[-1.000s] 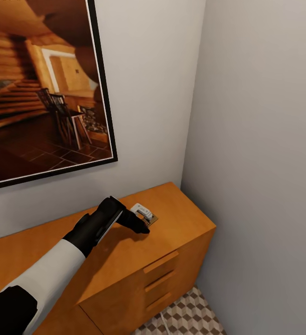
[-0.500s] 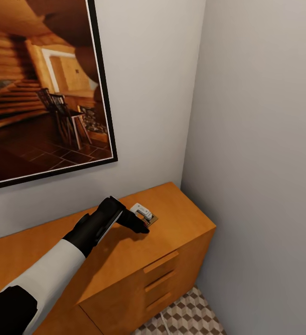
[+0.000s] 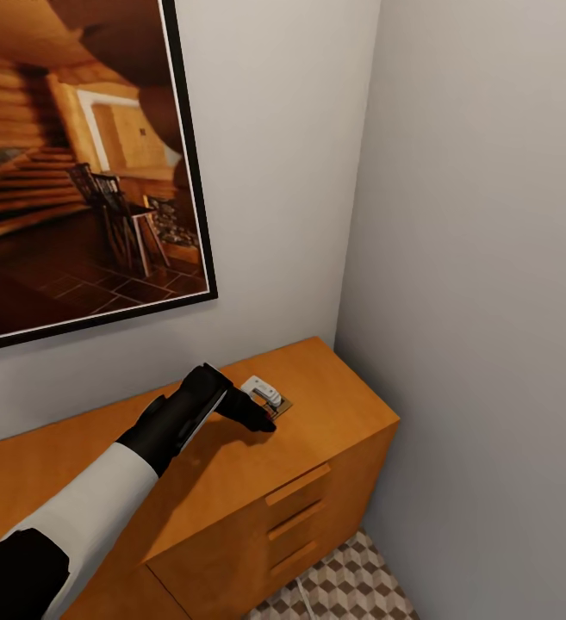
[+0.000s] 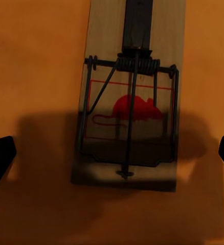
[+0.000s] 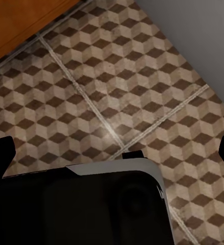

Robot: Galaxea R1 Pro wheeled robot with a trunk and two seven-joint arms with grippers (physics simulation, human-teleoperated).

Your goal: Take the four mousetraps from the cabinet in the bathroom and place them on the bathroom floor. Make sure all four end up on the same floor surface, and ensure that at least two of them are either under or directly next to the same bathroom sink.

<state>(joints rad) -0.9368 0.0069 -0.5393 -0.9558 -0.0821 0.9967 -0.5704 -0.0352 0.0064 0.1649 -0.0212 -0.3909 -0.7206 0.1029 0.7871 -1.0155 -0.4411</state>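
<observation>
Right gripper (image 5: 112, 148): jaws apart, holding nothing, over the floor (image 5: 117, 87).
Left gripper (image 3: 261, 420): jaws apart, above the mousetrap (image 4: 130, 97).
Mousetrap: flat on the cabinet (image 3: 334, 392).
Risk: thin board, fingers may slide off.

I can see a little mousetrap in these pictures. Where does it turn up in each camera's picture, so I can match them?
Head view: the mousetrap lies on the cabinet top near the wall, at the tip of the left claw.
Left wrist view: the same mousetrap shows close up, red mouse mark showing, between the open fingertips.
Right wrist view: not in it; tiled bathroom floor instead.
Shared landmark: the cabinet's orange-brown wood.
</observation>
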